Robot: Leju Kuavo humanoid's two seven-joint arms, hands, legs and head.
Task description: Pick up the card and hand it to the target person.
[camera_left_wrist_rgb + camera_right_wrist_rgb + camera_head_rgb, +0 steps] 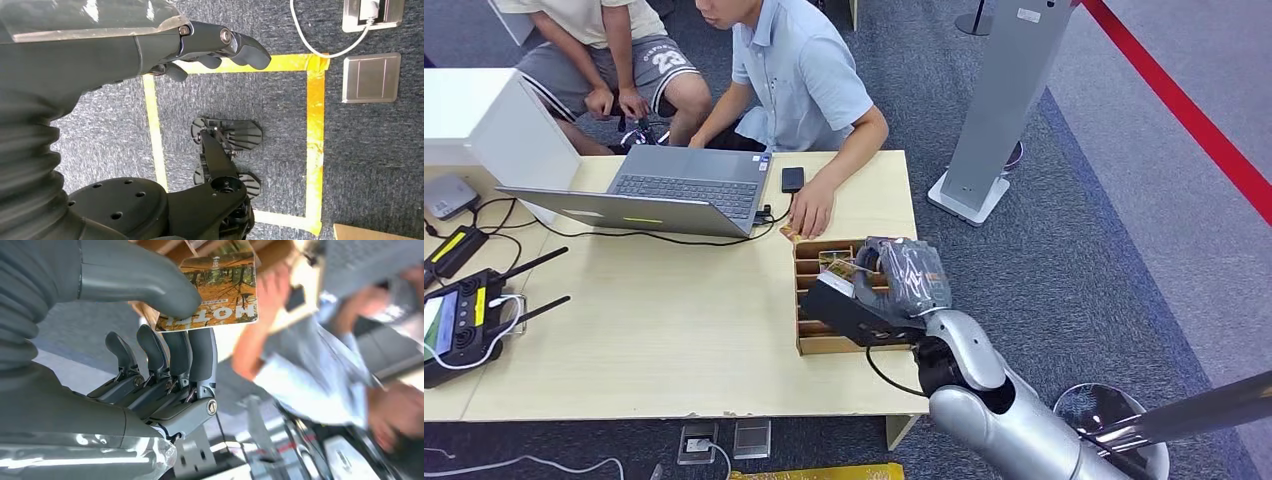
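Observation:
An orange hotel card (pixel 220 290) printed with trees is pinched between the thumb and fingers (pixel 192 352) of my right hand (pixel 165 330). In the head view that right hand (pixel 902 278) hovers over the wooden card box (pixel 819 345) at the table's right end, and a bit of the card (pixel 841 268) shows by its fingers. A person in a light blue shirt (pixel 799 75) sits behind the table with a hand (pixel 812 210) resting just beyond the box. My left hand (pixel 220 47) hangs over the floor, fingers slightly curled and holding nothing.
An open laptop (pixel 674 188), a phone (pixel 792 179), a remote controller (pixel 464 315) and cables lie on the table (pixel 674 330). A second person in shorts (pixel 609 60) sits at the back left. A grey stand (pixel 994 110) rises to the right.

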